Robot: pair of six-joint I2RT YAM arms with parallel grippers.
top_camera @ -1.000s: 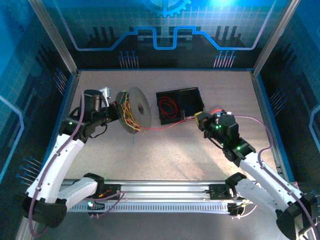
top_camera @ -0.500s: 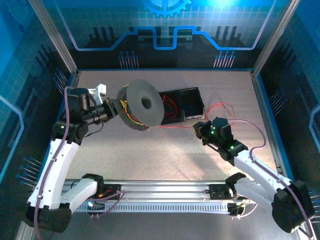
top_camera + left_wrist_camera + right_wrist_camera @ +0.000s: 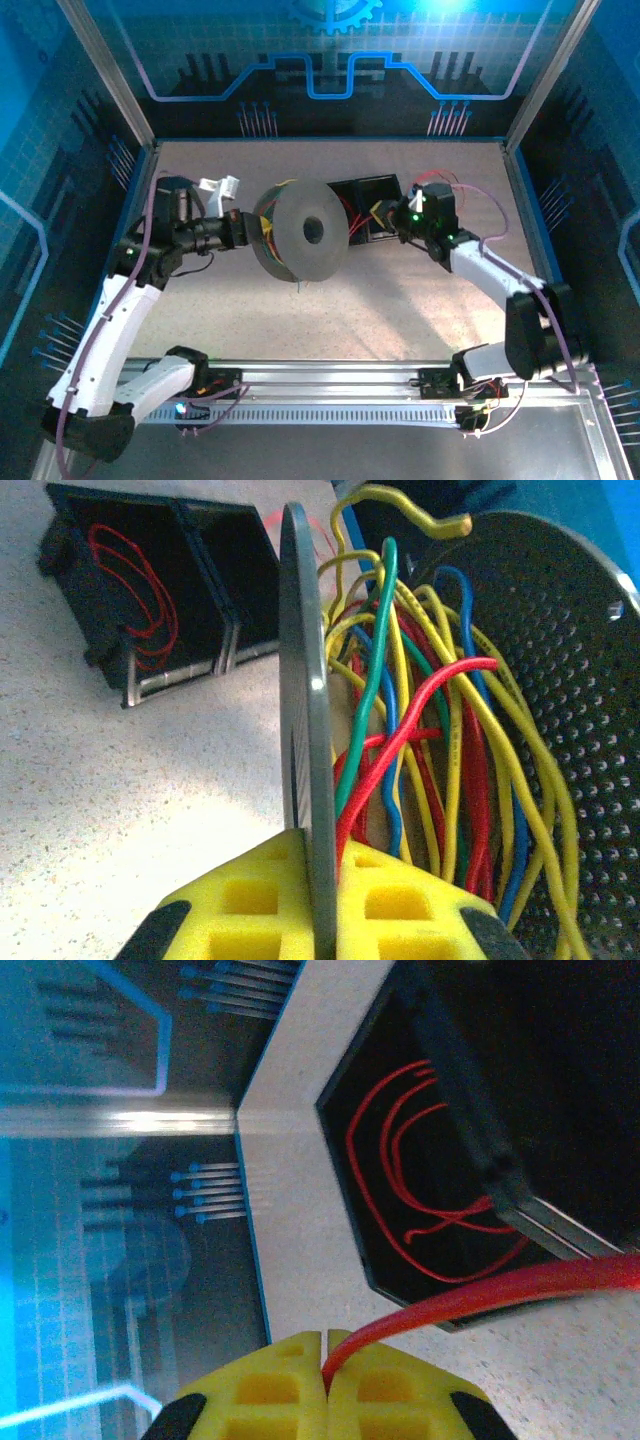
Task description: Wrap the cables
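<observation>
Though the round grey spool (image 3: 290, 250), clamped in my L gripper (image 3: 320, 880), carried many coloured wires (image 3: 430, 687), my R gripper (image 3: 325, 1360) pinched one thin red cable (image 3: 520, 1287); red loops (image 3: 352, 1145) in the far black box (image 3: 385, 195) lay unwound.

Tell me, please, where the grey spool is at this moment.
In the top view, the grey spool is near the centre, its rim clamped in the left claw, with the black tray just behind it on the right.
</observation>
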